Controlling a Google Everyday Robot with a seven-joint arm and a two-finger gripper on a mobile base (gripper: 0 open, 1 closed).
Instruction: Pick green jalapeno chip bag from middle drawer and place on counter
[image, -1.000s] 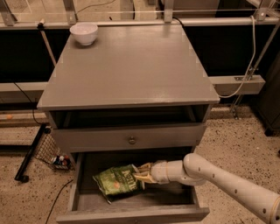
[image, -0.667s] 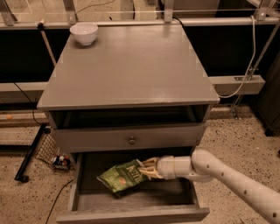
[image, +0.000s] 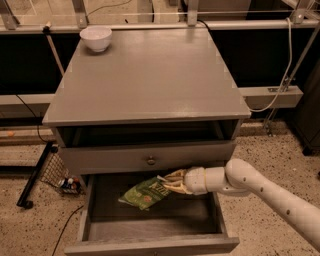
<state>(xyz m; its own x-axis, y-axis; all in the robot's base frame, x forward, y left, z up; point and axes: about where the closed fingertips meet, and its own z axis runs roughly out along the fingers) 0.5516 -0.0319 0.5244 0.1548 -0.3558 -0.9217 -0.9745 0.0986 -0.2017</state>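
Camera view, single angle, looking down at the cabinet front.

- End effector (image: 169, 182): inside the open middle drawer (image: 150, 223), right of centre, reaching in from the right on a white arm (image: 270, 192). The yellowish fingers (image: 176, 175) are drawn narrow, pinched on the right end of the green jalapeno chip bag (image: 144, 193).
- Bag: within the drawer, toward the back, just under the front of the drawer above. It lies tilted, with the held right end higher and the left end lower. Cannot tell whether the low end touches the drawer floor.
- Middle drawer: pulled well out. Grey floor bare in front of the bag.
- Drawer above: closed grey front (image: 110, 159) with a small round knob (image: 150, 160). Above that, a dark open slot under the top.
- Table (image: 150, 75): broad grey top, slightly glossy. A white bowl (image: 96, 38) stands at its far left corner, well apart from the bag.
- Surroundings: speckled floor (image: 285, 145), a white cable (image: 280, 80) hanging at right.
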